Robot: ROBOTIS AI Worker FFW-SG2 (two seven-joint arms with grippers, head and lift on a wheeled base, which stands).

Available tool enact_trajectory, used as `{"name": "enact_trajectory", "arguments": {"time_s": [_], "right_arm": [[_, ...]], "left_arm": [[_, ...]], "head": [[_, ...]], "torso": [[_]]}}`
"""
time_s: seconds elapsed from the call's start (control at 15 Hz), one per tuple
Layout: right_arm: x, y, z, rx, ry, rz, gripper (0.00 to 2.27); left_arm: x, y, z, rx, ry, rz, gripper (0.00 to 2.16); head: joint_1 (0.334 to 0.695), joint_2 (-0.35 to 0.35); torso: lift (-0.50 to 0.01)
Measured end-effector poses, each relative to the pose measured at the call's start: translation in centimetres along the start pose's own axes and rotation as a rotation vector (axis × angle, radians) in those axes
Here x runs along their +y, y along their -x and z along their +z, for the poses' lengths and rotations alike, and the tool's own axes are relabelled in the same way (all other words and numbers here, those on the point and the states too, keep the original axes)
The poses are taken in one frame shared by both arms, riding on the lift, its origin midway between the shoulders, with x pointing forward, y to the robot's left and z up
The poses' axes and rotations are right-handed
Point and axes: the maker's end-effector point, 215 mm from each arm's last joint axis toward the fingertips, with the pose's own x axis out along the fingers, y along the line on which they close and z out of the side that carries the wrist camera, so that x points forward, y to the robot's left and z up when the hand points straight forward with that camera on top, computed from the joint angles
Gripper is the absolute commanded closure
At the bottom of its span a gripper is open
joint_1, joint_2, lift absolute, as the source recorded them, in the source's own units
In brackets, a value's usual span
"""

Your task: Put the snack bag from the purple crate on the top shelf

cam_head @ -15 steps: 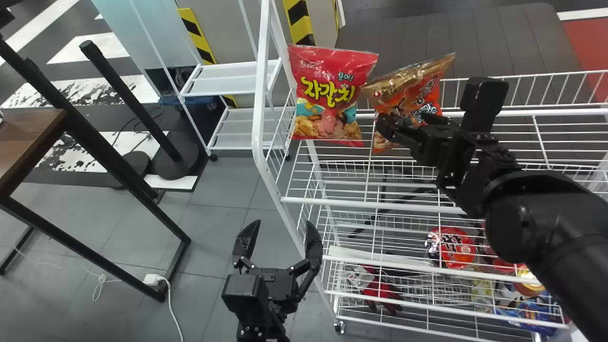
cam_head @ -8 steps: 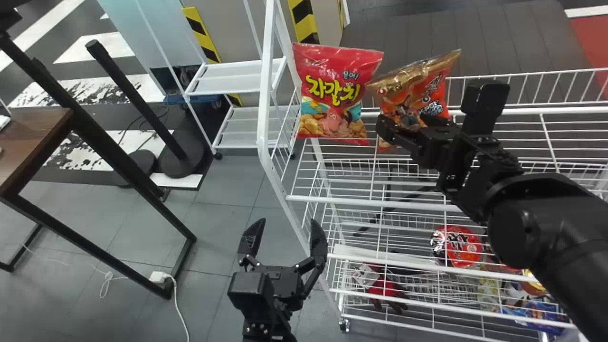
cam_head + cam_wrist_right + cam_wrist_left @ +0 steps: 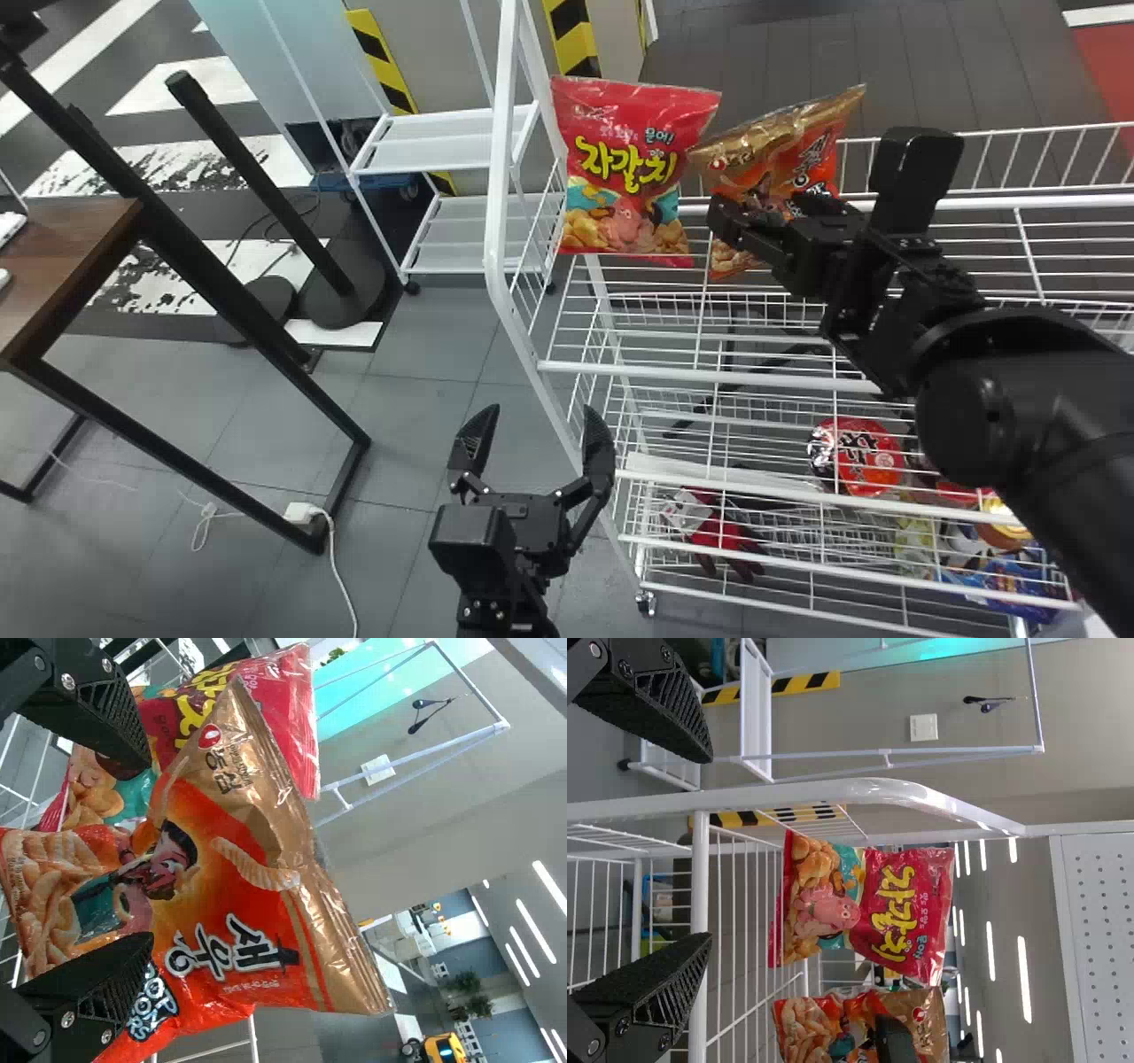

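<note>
The orange-and-gold snack bag stands leaning on the top shelf, beside a red snack bag. My right gripper is at its front. In the right wrist view, the fingers of the right gripper are spread wide, with the orange bag spanning the space between and beyond them. My left gripper stays low, left of the rack, open and holding nothing. The left wrist view shows the left gripper spread, with the red bag and orange bag farther off.
The rack's white corner post rises left of the bags. Lower shelves hold a red cup, red gloves and several packages. A wooden table stands at the far left, with a white cart behind.
The scene has shifted slightly rightward in the head view. My right gripper has risen a little against the orange bag, which shows only a slight shift itself. The left gripper's fingers remain spread.
</note>
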Motion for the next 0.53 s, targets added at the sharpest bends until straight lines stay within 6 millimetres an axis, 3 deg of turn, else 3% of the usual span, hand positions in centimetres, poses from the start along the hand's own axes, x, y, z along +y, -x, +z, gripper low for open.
{"name": "enact_trajectory", "arguments": {"time_s": [0.53], "right_arm": [[-0.5,-1.0,2.5,-0.027,0.01,-0.007,0.15]], "left_arm": [[0.2,0.1,0.1,-0.005,0.0,0.002,0.11]], "head": [[0.695,0.297]], "torso": [[-0.001]]}}
